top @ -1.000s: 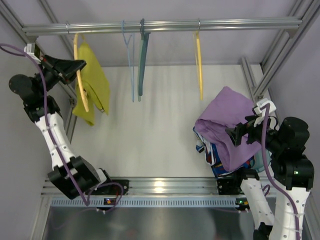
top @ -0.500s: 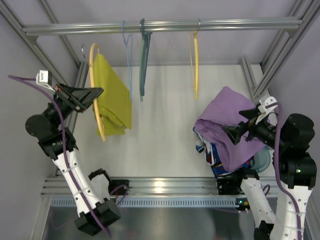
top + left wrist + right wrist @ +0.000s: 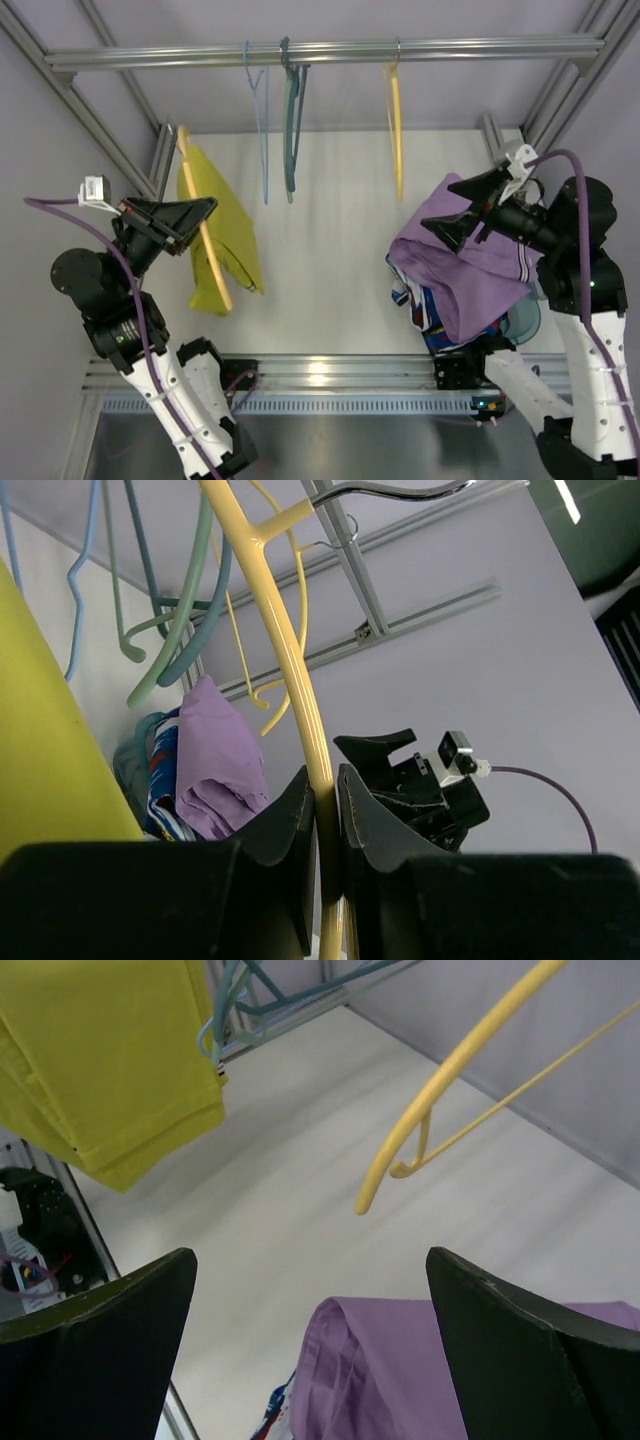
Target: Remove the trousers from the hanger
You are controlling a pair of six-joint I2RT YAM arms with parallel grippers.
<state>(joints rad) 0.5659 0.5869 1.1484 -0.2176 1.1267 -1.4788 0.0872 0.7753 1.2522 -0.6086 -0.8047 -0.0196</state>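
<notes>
The yellow hanger [image 3: 207, 245] with the mustard-yellow trousers [image 3: 232, 235] draped over it hangs free of the rail, tilted, at the left. My left gripper [image 3: 200, 216] is shut on the hanger's arm. In the left wrist view the hanger [image 3: 290, 650] runs between the closed jaws [image 3: 326, 798], its metal hook [image 3: 395, 492] at the top and the trousers [image 3: 45, 750] at the left. My right gripper [image 3: 441, 207] is open and empty above the purple garment [image 3: 470, 265]. The right wrist view shows the trousers [image 3: 110, 1055] far ahead of the open gripper [image 3: 312, 1295].
A light blue hanger [image 3: 262, 120], a dark teal hanger [image 3: 290, 125] and a plain yellow hanger [image 3: 397, 125] hang from the metal rail [image 3: 330, 50]. The purple garment lies on a pile of clothes at the right. Frame posts [image 3: 90, 100] slope along both sides.
My left arm has carried the hanger and trousers off the rail, toward the near side and to the right. My right gripper has risen from the purple garment toward the far side, still open.
</notes>
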